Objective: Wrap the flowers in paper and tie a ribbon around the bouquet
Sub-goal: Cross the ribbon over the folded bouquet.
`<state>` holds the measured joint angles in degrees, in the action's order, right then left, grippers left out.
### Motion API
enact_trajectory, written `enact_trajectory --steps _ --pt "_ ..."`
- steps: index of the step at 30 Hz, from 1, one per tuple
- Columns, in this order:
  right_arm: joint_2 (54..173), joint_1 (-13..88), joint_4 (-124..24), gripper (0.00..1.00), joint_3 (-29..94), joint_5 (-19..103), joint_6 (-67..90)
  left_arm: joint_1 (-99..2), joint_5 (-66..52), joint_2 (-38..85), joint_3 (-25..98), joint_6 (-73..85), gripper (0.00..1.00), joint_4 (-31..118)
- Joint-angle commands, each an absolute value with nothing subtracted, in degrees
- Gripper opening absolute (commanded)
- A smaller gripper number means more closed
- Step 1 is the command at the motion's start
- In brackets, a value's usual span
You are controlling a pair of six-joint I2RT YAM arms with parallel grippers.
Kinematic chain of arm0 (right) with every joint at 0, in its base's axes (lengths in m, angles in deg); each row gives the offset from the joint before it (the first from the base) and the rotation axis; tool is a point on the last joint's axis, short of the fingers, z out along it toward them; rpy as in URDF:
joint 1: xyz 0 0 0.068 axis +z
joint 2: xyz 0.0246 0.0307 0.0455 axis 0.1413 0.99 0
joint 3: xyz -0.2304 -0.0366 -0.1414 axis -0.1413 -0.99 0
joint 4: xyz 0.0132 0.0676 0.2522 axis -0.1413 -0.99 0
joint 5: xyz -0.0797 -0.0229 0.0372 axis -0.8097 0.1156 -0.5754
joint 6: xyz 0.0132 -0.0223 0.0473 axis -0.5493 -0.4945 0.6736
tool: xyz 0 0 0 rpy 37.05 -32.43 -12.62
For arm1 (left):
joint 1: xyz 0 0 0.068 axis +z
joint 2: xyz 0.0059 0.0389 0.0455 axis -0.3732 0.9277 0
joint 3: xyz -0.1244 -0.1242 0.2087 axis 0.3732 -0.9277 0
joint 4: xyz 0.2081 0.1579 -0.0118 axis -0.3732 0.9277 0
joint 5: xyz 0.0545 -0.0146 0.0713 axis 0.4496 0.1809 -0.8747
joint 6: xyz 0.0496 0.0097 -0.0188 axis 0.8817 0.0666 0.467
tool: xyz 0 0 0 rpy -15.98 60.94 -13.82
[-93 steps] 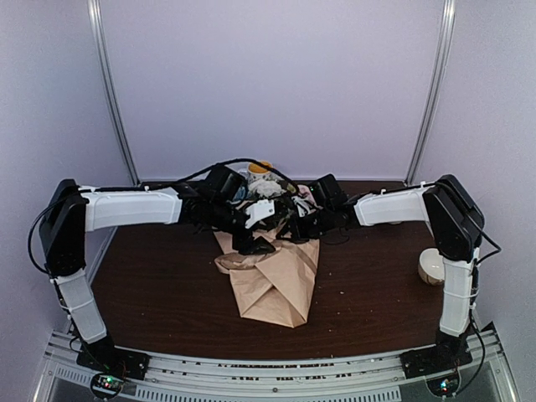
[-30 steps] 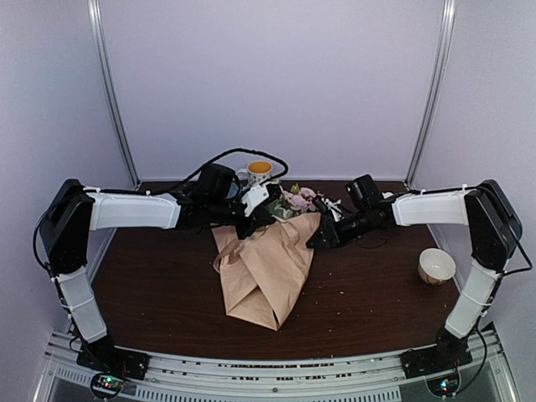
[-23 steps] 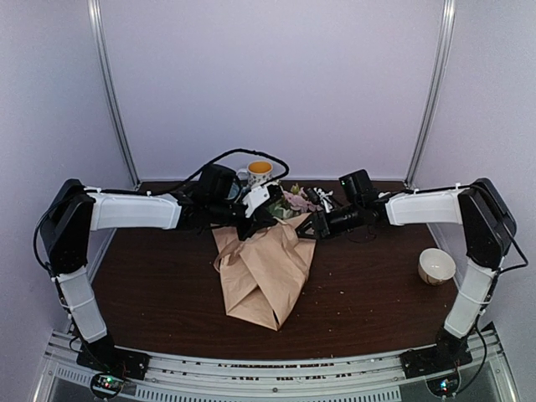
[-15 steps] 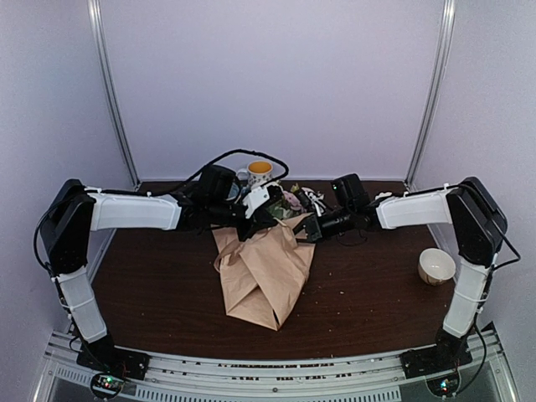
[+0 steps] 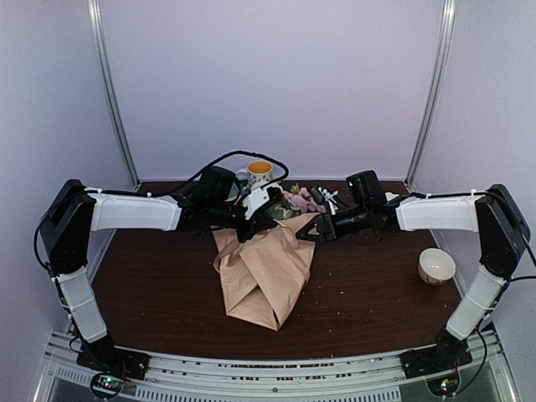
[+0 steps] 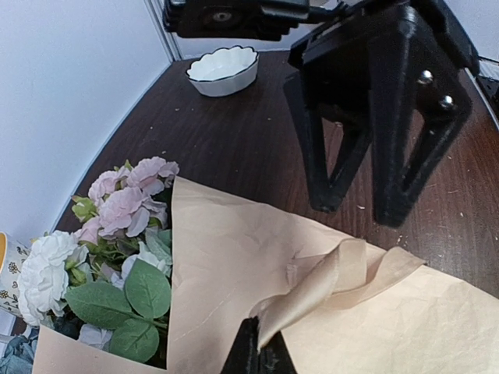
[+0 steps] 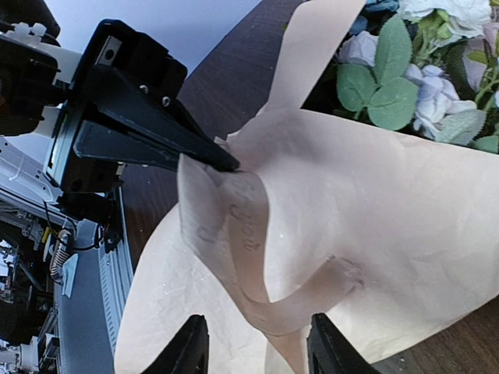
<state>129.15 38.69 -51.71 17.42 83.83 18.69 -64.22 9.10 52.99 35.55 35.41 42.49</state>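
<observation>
Over the last half second the right arm has swung its elbow out to the right and drawn its claw slightly rightward, while the bouquet [image 5: 264,268] and the left arm lie as they did. On the left, the left claw [image 7: 226,162] reaches in from the left side with its fingers pressed together, clamped on a peach-tan ribbon [image 6: 327,273] that loops up off the wrapping. Behind it, at the far edge of the dark bench [image 5: 159,285], stands a mug [image 5: 258,173] with a yellow inside. The bouquet lies in the middle of the bench, its cone of crinkled peach-tan paper [image 6: 234,257] pointing near and the flowers [image 6: 117,218], pink and white with green leaves, spilling out at the far end. Just right of the paper's upper edge, the right claw [image 6: 357,210] hangs with its fingers apart, gripping nothing, facing the ribbon loop. Well apart, near the right edge, sits a white bowl [image 5: 435,266]
</observation>
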Motion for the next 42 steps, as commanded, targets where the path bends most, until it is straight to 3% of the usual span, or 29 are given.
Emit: enact_trajectory --steps 1,4,8,10,18,23,31,39,42 --pt "130.1 40.4 -48.5 0.46 16.8 82.5 18.3 -63.9 9.4 51.5 35.3 36.2 0.0 41.2" --pt "132.8 40.4 -49.3 0.4 19.7 81.9 18.8 -63.8 9.5 51.2 35.0 36.3 0.0 41.4" --pt "133.3 40.4 -48.8 0.08 20.4 81.8 19.3 -63.9 9.6 50.8 34.8 36.5 0.0 41.6" --pt "133.2 40.3 -47.4 0.0 19.7 81.7 19.9 -63.8 9.7 50.6 34.7 36.5 0.0 41.6" --pt "139.4 42.5 -40.4 0.0 22.2 84.6 26.2 -63.8 14.5 48.7 32.8 35.1 0.0 39.4" --pt "143.8 47.8 -48.7 0.0 29.3 88.0 20.4 -63.8 15.9 46.7 32.0 33.9 0.0 38.1" --pt "143.2 48.5 -41.7 0.0 23.7 100.2 23.5 -63.5 13.5 47.1 31.4 32.3 0.0 37.1" --pt "138.0 48.4 -44.4 0.14 17.6 100.3 21.7 -63.5 6.1 54.1 34.4 30.9 0.0 38.8" --pt "137.2 47.4 -47.6 0.15 17.4 98.4 20.4 -63.5 5.6 56.4 35.3 29.6 0.0 37.8"
